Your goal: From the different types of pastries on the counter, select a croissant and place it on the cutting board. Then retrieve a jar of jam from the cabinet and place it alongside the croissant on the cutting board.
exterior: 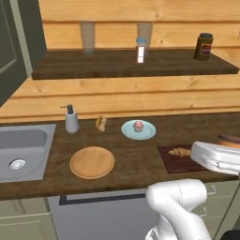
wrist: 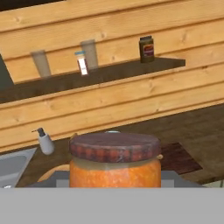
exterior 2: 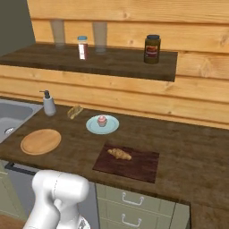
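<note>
Croissant (exterior 2: 119,154) already on cutting board (exterior 2: 143,167), toward its left end; jam jar (wrist: 114,162) now in transit. Step in hand, judged from the layout: carry jar to the board and set it down beside the pastry.

Gripper (wrist: 114,186) state: partly closed around jam jar, jaws on the orange glass body below the dark checked lid; jar upright and filling the lower centre of the hand view. Fingertips themselves visible on either side of the jar, so contact inferred from framing and jaw spacing.

Procedure:
- Keep jar upright during travel; avoid rolling the wrist.
- Aim for the bare right part of the board, clear of the croissant.
- Lower until base rests flat on the board before opening jaws.
- Retract straight up to avoid tipping.

Relative position: in the left base view, hand (exterior: 216,158) and jar lid at right edge, just beside the board's near right portion; croissant to the left of the hand, near but apart.
</note>
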